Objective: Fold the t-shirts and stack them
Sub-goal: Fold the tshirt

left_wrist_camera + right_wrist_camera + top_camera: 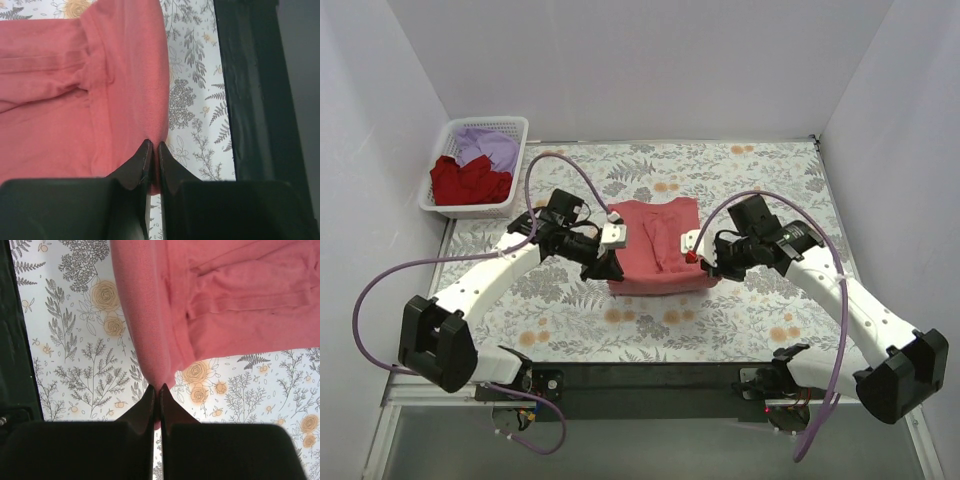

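Observation:
The coral-red t-shirt (655,245) lies partly folded on the middle of the floral cloth, its near edge lifted. My left gripper (610,268) is shut on its near left corner (156,131). My right gripper (698,256) is shut on its near right corner (159,371). In both wrist views the fabric hangs stretched from the pinched fingertips. A darker red t-shirt (468,181) and a lavender t-shirt (488,146) lie crumpled in the white basket (440,205) at the far left.
The grey-and-orange floral cloth (770,310) covers the table. White walls close the left, right and back sides. A black bar (650,375) runs along the near edge between the arm bases. Purple cables loop over both arms.

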Motion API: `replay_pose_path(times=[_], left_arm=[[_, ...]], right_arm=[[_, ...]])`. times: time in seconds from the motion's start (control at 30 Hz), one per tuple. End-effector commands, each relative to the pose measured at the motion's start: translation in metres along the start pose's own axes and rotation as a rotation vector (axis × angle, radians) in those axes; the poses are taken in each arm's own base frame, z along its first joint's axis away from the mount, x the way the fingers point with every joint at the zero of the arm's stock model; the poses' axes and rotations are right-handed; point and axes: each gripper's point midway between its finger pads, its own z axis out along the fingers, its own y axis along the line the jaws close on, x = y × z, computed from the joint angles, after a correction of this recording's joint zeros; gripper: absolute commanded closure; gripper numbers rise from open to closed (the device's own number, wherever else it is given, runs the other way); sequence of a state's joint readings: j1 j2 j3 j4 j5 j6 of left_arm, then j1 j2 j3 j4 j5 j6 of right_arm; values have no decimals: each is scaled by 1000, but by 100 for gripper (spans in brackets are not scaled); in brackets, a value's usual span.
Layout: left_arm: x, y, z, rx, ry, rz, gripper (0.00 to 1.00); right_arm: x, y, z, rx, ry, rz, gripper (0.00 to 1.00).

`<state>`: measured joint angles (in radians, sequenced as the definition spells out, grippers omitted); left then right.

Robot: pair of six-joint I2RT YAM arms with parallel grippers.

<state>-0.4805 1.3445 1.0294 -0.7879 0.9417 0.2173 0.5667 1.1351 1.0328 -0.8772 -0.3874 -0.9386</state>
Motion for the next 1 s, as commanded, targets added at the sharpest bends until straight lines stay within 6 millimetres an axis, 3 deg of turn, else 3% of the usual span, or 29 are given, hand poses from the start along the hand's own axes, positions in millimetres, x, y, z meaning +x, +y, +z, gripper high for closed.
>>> replay_pose_path(times=[0.0, 0.07, 0.1, 0.17, 0.2, 0.27, 0.3, 0.33, 0.4, 0.43, 0.5, 0.53, 0.57, 0.7, 0.8, 0.83, 0.87, 0.93, 0.97], left_arm=[[-32, 13, -20, -18, -89, -80, 100], [-30, 38, -24, -44, -86, -102, 100], [-28, 66, -27, -68, -81, -126, 100], [-37, 105, -40, -127, -101, -99, 100], [-19, 126, -30, -123, -85, -151, 100], [-12, 154, -29, -145, -79, -161, 100], [-20, 174, -32, -175, -89, -137, 100], [-2, 189, -19, -161, -77, -184, 100], [2, 217, -18, -197, -78, -184, 100], [25, 230, -6, -196, -61, -230, 100], [43, 253, -3, -233, -45, -247, 100], [47, 262, -2, -249, -44, -258, 100], [63, 273, 6, -264, -28, -279, 100], [85, 272, 17, -249, -6, -320, 100], [87, 251, 19, -223, -3, -342, 100], [98, 231, 26, -186, 8, -365, 100], [86, 218, 20, -176, 6, -327, 100], [88, 188, 26, -128, 36, -262, 100], [86, 165, 23, -111, 34, -266, 100]], right_arm=[[-9, -12, -6, -31, 10, 37, 99], [-15, -39, -9, -5, -4, 14, 99], [-7, -48, 5, -43, 17, 39, 99], [-13, -79, 6, -23, -2, 12, 99], [-2, -90, 21, -56, 15, 42, 99], [1, -111, 33, -73, 6, 36, 99], [5, -129, 46, -83, 11, 39, 99], [13, -140, 51, -81, 19, 49, 99], [25, -170, 71, -79, 29, 57, 99], [30, -177, 78, -82, 39, 67, 99], [46, -188, 101, -110, 57, 105, 99], [46, -200, 103, -90, 57, 103, 99], [56, -200, 117, -115, 68, 135, 99], [69, -197, 140, -144, 78, 208, 99], [76, -175, 148, -182, 96, 248, 99], [84, -154, 153, -224, 105, 288, 99], [75, -148, 145, -216, 90, 278, 99], [70, -126, 144, -230, 81, 277, 99], [65, -105, 137, -243, 84, 269, 99]])
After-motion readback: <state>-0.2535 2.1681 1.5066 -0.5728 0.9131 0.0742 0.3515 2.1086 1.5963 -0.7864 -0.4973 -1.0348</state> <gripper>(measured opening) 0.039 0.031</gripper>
